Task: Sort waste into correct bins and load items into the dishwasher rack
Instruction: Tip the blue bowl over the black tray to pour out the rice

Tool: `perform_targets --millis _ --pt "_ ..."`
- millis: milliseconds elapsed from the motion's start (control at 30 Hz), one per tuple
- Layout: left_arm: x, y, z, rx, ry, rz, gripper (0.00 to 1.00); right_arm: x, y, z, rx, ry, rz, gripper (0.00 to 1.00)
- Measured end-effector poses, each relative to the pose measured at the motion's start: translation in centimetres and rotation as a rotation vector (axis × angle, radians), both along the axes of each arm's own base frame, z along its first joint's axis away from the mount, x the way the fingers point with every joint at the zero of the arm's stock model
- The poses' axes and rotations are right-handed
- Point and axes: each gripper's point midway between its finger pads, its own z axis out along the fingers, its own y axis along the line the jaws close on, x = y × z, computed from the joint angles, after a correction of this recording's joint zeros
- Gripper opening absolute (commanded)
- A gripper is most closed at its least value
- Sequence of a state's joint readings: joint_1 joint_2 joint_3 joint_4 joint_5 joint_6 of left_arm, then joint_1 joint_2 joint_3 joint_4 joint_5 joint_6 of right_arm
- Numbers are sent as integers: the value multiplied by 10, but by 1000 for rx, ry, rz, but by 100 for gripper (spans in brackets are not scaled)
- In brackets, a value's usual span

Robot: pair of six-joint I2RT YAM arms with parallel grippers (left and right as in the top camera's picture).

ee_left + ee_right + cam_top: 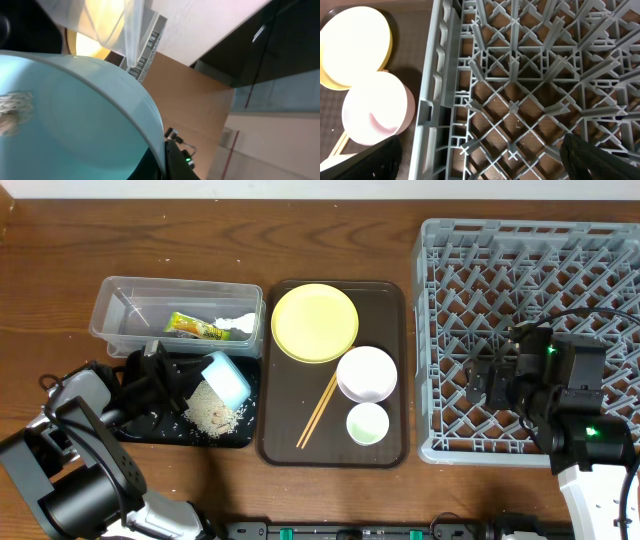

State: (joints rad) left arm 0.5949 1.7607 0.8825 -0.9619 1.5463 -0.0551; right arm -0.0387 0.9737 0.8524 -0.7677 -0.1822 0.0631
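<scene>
A brown wooden table (330, 495) fills the view from above; its top is dark and a bit shiny; a big brown tray (283, 395) lies flat near the middle of it, with round corners and a raised edge; a pale wall (200, 188) runs along the far side; a black bar (330, 532) with small green bits sits at the near edge.
</scene>
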Motion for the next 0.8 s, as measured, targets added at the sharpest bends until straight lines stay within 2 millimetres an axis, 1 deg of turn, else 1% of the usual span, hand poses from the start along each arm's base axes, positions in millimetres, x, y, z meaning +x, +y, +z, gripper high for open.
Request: perform_targets --millis 133,200,267,300,433,533,667,800 --pt "0 0 0 -23 37 4 6 0 -1 0 -5 1 -4 99" --pt "3 2 -1 -1 3 4 6 0 -1 0 -6 1 -5 99" --pt "7 5 -3 56 -83 0 6 0 -1 0 -6 2 -5 99" --pt "9 6 -3 102 -156 -4 6 0 -2 -1 -7 2 -6 99" --pt "10 7 -4 236 -360 -22 6 0 -3 -1 -11 3 -9 99" --pt "10 7 -4 288 -439 -29 6 -1 -3 -1 -13 5 -10 99" --pt "10 7 -4 290 -443 -29 6 -1 -3 -1 -14 6 -11 99" --pt "11 7 -4 229 -349 -20 6 -1 -3 -1 -14 6 -12 99"
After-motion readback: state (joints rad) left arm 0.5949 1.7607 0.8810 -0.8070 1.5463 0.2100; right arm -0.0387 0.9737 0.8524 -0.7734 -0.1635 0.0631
